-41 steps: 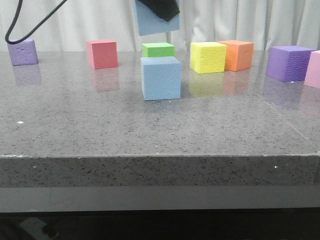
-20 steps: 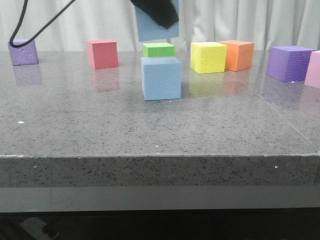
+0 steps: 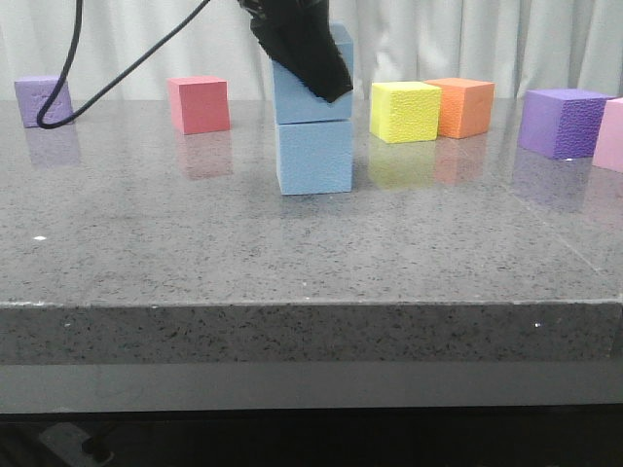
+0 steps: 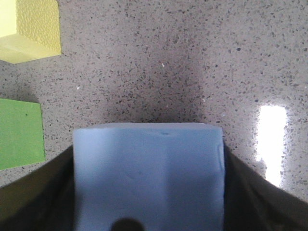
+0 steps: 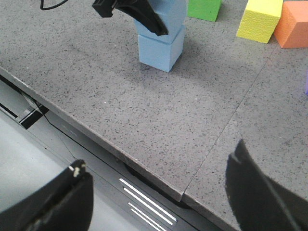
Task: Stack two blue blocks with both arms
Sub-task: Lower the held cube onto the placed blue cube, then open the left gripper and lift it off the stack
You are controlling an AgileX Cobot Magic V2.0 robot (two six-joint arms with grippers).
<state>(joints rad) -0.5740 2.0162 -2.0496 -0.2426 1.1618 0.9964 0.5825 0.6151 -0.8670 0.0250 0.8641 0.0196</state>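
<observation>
One blue block (image 3: 313, 156) stands on the grey table (image 3: 292, 253) at mid-table. The second blue block (image 3: 297, 105) sits on top of it, turned slightly. My left gripper (image 3: 310, 63) is shut on this upper block from above. In the left wrist view the block (image 4: 144, 159) fills the space between the two dark fingers of the left gripper (image 4: 149, 204). The right wrist view shows the stack, upper block (image 5: 172, 17) over lower block (image 5: 161, 45), from a distance. My right gripper (image 5: 156, 192) is open and empty above the table's front edge.
At the back stand a red cube (image 3: 200, 104), a yellow cube (image 3: 404, 110), an orange cube (image 3: 465, 107), purple cubes (image 3: 563, 122) (image 3: 44, 100) and a pink cube (image 3: 611, 134). A green cube (image 4: 19, 132) lies just behind the stack. A black cable (image 3: 73, 58) hangs at the left.
My left gripper has come down with the upper blue block, from well above the lower block to resting on it. The green cube is now hidden in the front view.
</observation>
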